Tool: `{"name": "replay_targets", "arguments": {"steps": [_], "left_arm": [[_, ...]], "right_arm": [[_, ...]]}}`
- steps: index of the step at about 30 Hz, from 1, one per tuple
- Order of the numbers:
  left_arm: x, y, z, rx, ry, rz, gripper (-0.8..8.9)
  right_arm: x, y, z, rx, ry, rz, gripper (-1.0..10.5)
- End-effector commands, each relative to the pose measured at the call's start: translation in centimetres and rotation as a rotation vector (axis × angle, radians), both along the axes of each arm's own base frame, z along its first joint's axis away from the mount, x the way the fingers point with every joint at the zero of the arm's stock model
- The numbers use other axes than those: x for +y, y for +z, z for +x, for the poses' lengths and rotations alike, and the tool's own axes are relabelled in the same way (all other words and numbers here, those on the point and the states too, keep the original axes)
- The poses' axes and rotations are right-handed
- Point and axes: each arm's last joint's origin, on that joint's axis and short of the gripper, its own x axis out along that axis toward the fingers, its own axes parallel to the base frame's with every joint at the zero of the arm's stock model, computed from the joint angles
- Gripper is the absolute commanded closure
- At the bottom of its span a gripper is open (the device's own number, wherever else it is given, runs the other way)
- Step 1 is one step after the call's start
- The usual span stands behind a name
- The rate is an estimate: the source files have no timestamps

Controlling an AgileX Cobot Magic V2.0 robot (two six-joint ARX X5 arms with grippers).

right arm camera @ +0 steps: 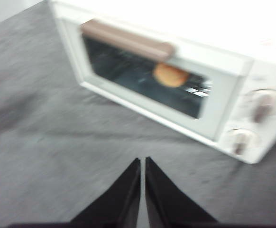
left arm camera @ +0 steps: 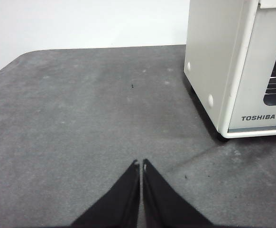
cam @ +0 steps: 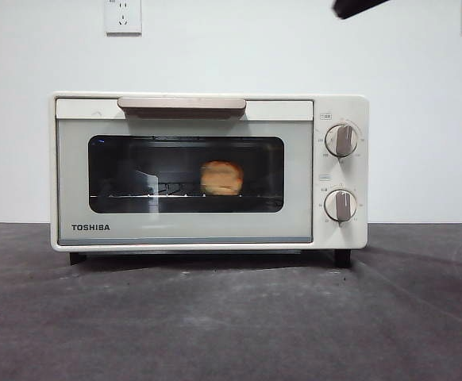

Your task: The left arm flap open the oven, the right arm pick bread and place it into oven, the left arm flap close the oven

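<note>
The cream-white TOSHIBA oven (cam: 207, 171) stands on the dark table with its door shut. Behind the dark glass the golden bread (cam: 221, 178) lies on the wire rack, also visible as the bread (right arm camera: 170, 75) in the blurred right wrist view. My left gripper (left arm camera: 141, 164) is shut and empty, low over the table off the oven's (left arm camera: 233, 71) left front corner. My right gripper (right arm camera: 142, 160) is shut and empty, high in front of the oven (right arm camera: 176, 61) and looking down at its beige handle (right arm camera: 126, 40). A black arm tip (cam: 358, 7) shows at the top edge of the front view.
Two knobs (cam: 341, 140) sit on the oven's right panel. Wall sockets (cam: 123, 16) hang on the white wall behind. Grey table surface (cam: 215, 317) stretches in front of the oven and to its left (left arm camera: 81, 109).
</note>
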Motion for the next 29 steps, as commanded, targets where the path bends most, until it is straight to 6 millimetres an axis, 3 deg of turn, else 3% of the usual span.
{"name": "replay_targets", "arguments": {"steps": [1,7,13,19,29], "left_arm": [[0.0,-0.7,0.1,0.022,0.002,-0.001,7.94],[0.0,-0.7,0.1,0.022,0.002,-0.001,7.94],[0.0,-0.7,0.1,0.022,0.002,-0.001,7.94],[0.0,-0.7,0.1,0.022,0.002,-0.001,7.94],[0.0,-0.7,0.1,0.022,0.002,-0.001,7.94]], "right_arm": [[-1.2,0.6,0.5,-0.041,-0.067,0.013,9.3],[-6.0,0.3,1.0,-0.11,-0.283,0.033,9.3],[-9.8,-1.8,0.0,-0.293,-0.444,0.042,9.3],[-11.6,-4.4,-1.3,-0.429,-0.575,0.08,9.3],[-12.3,-8.1,-2.9,-0.516,-0.613,0.123,9.3]]}}
